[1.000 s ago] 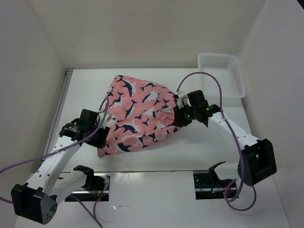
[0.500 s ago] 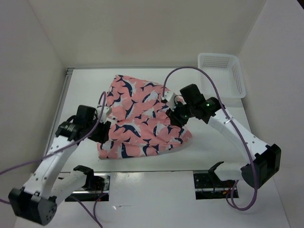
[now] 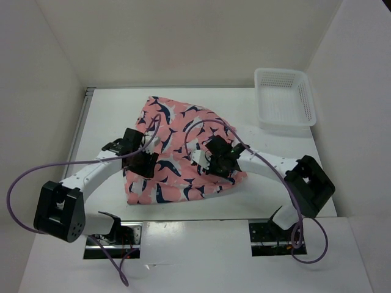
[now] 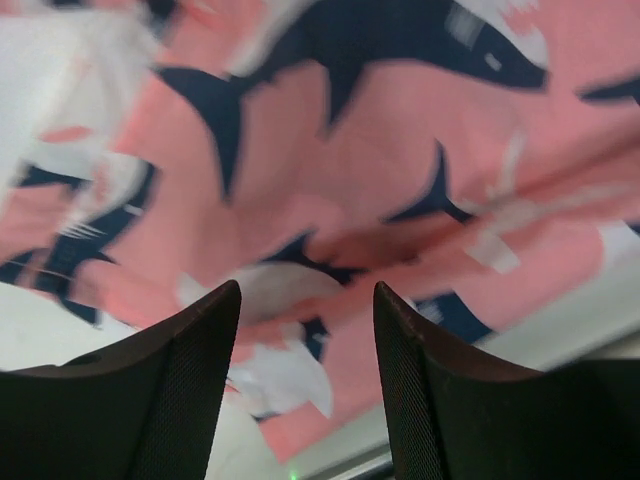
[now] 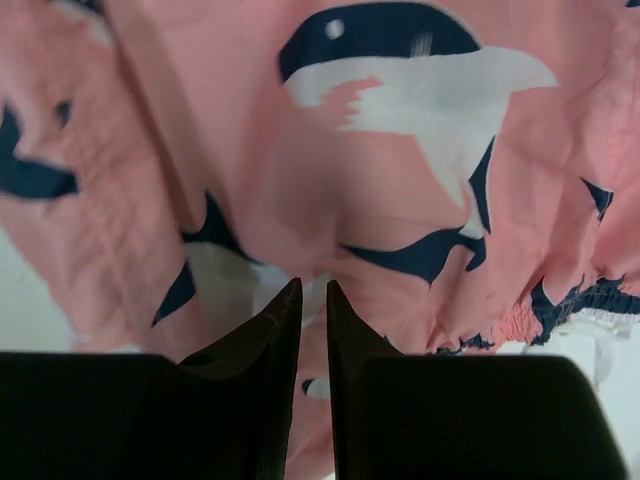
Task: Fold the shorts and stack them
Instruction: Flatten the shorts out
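Top view, table (image 3: 104, 116).

Left gripper (image 3: 145, 162): over the left edge of the shorts (image 3: 174, 131), about halfway down that edge. In the left wrist view the left gripper (image 4: 305, 292) has its fingers (image 4: 195, 370) standing well apart, with nothing between them. The printed cloth (image 4: 400, 180) lies just beyond the tips.

Shorts: lie mid-table as a rumpled, roughly triangular heap. A narrow corner points to the far left. The broad edge lies near, running left to right and rising a little toward the right. The long axis runs far-to-near, leaning slightly right at the near end.

Right gripper (image 3: 215, 163): on the right near part of the heap, cloth on all sides of it. In the right wrist view the right gripper (image 5: 312, 290) has its fingers (image 5: 270, 350) drawn almost together, only a thin slit left. Tips are down at the cloth (image 5: 300, 150); whether a pleat is pinched, cannot tell. A gathered elastic edge shows at lower right.

White mesh basket (image 3: 286, 126): far right corner, well apart from the shorts.
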Available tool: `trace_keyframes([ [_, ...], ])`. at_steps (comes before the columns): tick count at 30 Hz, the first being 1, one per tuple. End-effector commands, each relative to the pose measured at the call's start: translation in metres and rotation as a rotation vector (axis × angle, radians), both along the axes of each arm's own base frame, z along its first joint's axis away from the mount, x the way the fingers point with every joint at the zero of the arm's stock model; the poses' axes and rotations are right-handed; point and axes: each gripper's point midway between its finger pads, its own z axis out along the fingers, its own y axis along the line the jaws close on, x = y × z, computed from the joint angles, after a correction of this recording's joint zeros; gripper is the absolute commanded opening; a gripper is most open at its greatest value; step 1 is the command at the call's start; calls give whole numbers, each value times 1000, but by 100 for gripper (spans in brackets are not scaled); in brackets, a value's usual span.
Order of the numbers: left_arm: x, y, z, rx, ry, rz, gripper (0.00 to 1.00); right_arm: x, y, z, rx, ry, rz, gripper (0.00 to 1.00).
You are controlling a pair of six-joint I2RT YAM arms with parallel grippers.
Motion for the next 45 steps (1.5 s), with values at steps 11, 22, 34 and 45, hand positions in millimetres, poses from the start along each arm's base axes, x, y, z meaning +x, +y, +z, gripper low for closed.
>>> trace_keyframes([
  [11, -118, -23, 28, -119, 373, -163, 55, -56, -7, 15, -97, -182, 450, 13],
  [22, -23, -9, 23, 7, 3, -66, 75, -51, 22, 56, 27, -194, 386, 65],
  [34, -31, 10, -18, 106, 124, -25, 81, -60, -44, 38, -154, -95, 445, 81],
  [45, -40, 18, -24, 124, 150, -13, 18, -43, -79, 5, -288, -60, 425, 83],
])
